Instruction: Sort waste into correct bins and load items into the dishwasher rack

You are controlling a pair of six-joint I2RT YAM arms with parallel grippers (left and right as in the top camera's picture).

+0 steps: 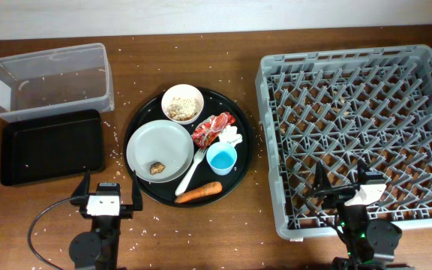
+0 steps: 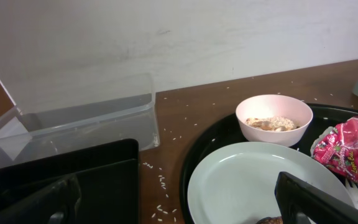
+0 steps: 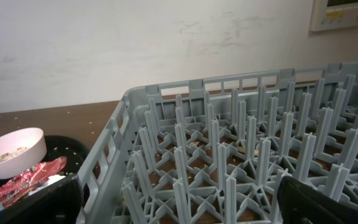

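On the round black tray (image 1: pixel 244 148), mid-table (image 1: pixel 201 45), the orange carrot (image 1: pixel 198 193) lay nearest, along the near rim. Just beyond it the white fork (image 1: pixel 192 171) leaned on the right edge of the grey-green plate (image 1: pixel 160 142), which carried the small brown lump (image 1: pixel 157 168) at its near side. The light-blue cup (image 1: pixel 221 158) stood upright to the right of the fork. Farther back the red-and-white wrapper (image 1: pixel 212 129) touched the white tissue (image 1: pixel 233 136). At the far rim sat the pale pink bowl (image 1: pixel 164 103), holding the rice-like food (image 1: pixel 182 106).

To the left, the shallow black tray (image 1: pixel 51 146) lay nearer, with the clear tub (image 1: pixel 47 54) just behind it. A few loose grains (image 1: pixel 115 154) dotted both of them and the table around. On the right, the grey rack (image 1: pixel 336 54) showed brownish specks on its lattice.

The wrapper's print was too small to read.

The left gripper (image 1: pixel 111 186) hung low over the table at the near edge, between the shallow tray and the round tray. It pointed toward the far side with its fingers (image 2: pixel 325 199) spread wide and holding nothing. The right gripper (image 1: pixel 340 176) hung over the rack's near edge, also facing away, its fingers (image 3: pixel 328 202) likewise wide apart and empty.
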